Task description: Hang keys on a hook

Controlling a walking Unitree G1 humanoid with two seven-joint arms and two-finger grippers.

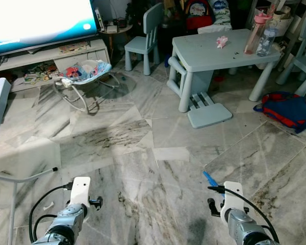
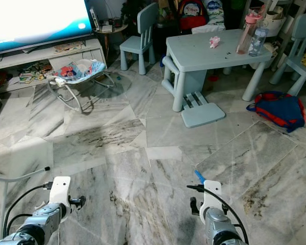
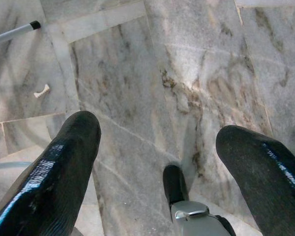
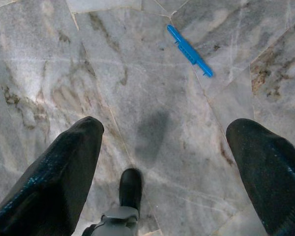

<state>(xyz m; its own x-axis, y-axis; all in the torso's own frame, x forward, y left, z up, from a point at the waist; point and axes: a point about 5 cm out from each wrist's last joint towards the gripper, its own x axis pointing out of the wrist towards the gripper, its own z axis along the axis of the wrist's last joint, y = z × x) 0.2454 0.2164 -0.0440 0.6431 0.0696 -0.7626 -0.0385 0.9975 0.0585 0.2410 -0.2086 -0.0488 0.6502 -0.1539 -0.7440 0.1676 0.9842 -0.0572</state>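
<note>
Both arms low over the marble floor: my left tool and right tool gape wide, gripping nothing. No keys or hook anywhere I can make out yet. My guess: keys are light, hard, jangly, so pinch the ring. Count: one blue plastic strip, one pale bench, two bottles.
</note>
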